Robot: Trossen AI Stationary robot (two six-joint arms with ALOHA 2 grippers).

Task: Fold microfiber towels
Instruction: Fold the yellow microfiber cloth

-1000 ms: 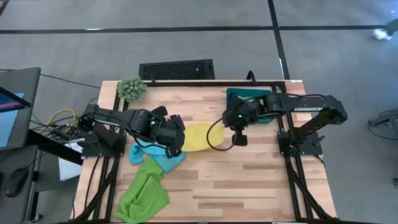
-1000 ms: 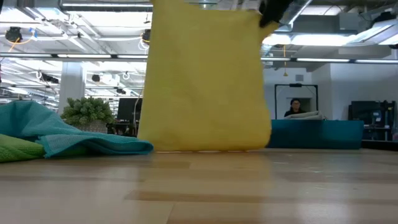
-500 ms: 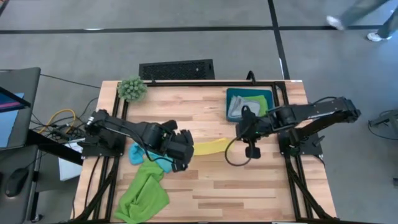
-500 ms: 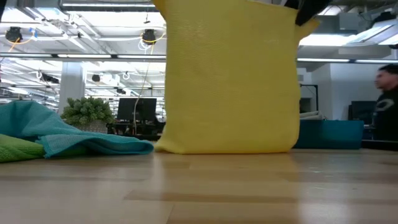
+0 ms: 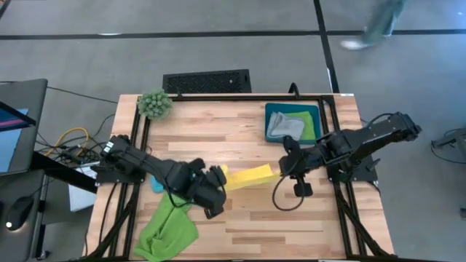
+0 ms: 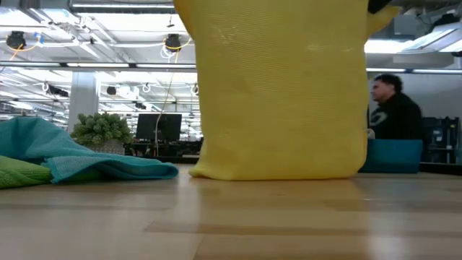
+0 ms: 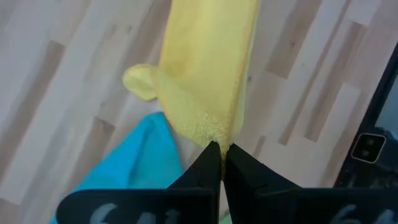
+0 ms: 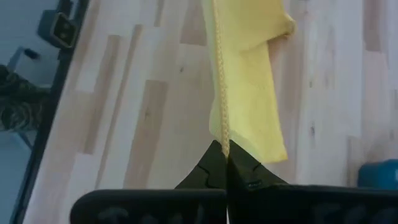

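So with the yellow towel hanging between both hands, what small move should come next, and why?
Probably lower both hands together to lay the yellow towel flat on the table. The left hand and right hand each pinch a top corner, and in the low view its bottom edge already touches the wood.

Left hand (image 5: 220, 173) and right hand (image 5: 279, 169) both pinched closed, raised.

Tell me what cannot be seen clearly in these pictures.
- Low view: the yellow towel fills the middle; its top edge and both grippers are cut off by the picture's edge.
- High view: the light blue towel lies mostly under the left arm.
- High view: the person at the top edge is blurred.
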